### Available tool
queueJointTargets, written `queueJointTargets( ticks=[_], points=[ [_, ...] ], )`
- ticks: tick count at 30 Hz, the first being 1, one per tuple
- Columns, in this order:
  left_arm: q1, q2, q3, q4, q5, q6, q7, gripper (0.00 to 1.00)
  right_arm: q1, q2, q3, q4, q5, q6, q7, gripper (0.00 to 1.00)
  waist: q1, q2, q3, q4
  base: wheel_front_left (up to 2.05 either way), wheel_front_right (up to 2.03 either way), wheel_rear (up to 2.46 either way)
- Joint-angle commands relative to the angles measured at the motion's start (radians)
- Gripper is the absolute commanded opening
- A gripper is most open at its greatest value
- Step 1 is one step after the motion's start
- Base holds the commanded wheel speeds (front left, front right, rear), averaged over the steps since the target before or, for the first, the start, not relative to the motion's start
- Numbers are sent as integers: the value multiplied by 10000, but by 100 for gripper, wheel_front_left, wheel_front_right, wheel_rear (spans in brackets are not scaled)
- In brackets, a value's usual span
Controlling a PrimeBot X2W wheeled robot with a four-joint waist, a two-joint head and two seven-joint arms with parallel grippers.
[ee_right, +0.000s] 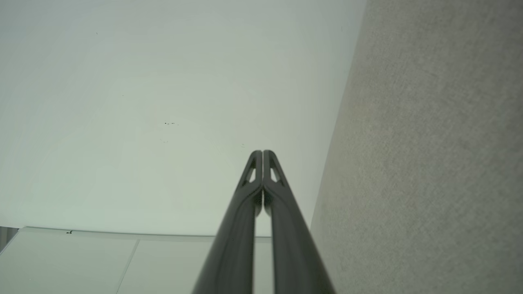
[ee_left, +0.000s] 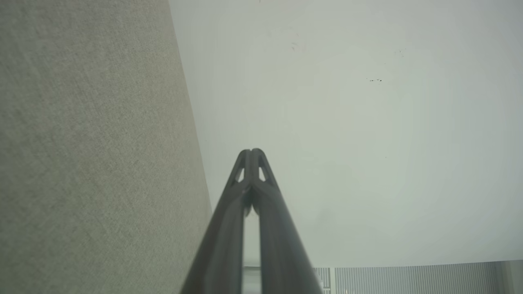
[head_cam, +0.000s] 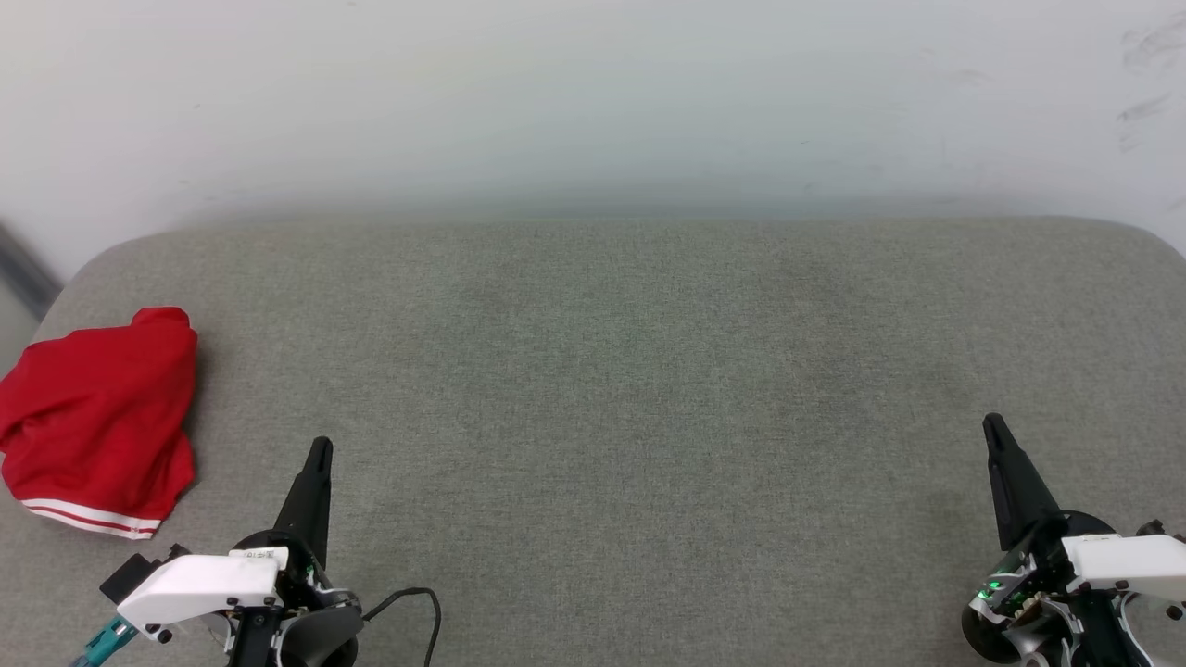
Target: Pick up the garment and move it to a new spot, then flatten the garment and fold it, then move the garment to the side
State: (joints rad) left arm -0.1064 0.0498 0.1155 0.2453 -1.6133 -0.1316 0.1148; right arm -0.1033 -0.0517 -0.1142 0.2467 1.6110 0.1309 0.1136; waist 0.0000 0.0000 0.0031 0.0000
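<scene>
When you consult the head view, locate the garment (head_cam: 102, 408) at the far left edge of the desk (head_cam: 630, 371). It lies bunched in a red heap, with white-and-red striped trim along its near edge. The left gripper (head_cam: 318, 456) stands at the lower left, near the garment's right side but apart from it. Its jaws are clenched together and grasp nothing. The right gripper (head_cam: 997, 434) stands at the lower right, well apart from the garment. Its jaws are likewise clenched and empty. Note the black cable (head_cam: 419, 602) looping beside the left wrist. The desk has a grey fabric cover and rounded far corners. A pale wall (head_cam: 593, 93) rises behind it.

In the left wrist view, observe the left gripper (ee_left: 251, 154) rising from the bottom edge. Its jaws meet at the tips, with nothing between them. The grey desk (ee_left: 81, 163) occupies the left part of this view and the wall (ee_left: 367, 143) the right part.

In the right wrist view, observe the right gripper (ee_right: 262, 155) in the same condition: jaws pressed together at the tips, nothing held. Here the desk (ee_right: 429, 163) lies on the right and the wall (ee_right: 143, 102) on the left. Small dark marks spot the wall in both wrist views.
</scene>
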Motion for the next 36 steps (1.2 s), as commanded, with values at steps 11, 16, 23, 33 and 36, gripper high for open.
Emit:
queueJointTargets(
  ticks=[11,16,23,33,36],
  points=[
    [-55,-20,12,0,8,-25,16,0,-117,34,4,8,40,-3,-4,0,0,0,0,0,0,0,0],
    [-55,-20,12,0,8,-25,18,0,-117,34,4,8,40,-3,-4,0,0,0,0,0,0,0,0],
    [-55,-20,12,0,8,-25,18,0,-117,34,4,8,40,-3,-4,0,0,0,0,0,0,0,0],
    [-9,-10,-350,53,8,6,-260,100,129,4,92,-60,-67,-2,-218,100,0,0,12,-6,0,0,0],
    [-77,-9,-542,-5,22,6,-417,100,135,4,159,-192,-126,-2,-367,100,0,0,19,-6,0,0,0]
  ],
)
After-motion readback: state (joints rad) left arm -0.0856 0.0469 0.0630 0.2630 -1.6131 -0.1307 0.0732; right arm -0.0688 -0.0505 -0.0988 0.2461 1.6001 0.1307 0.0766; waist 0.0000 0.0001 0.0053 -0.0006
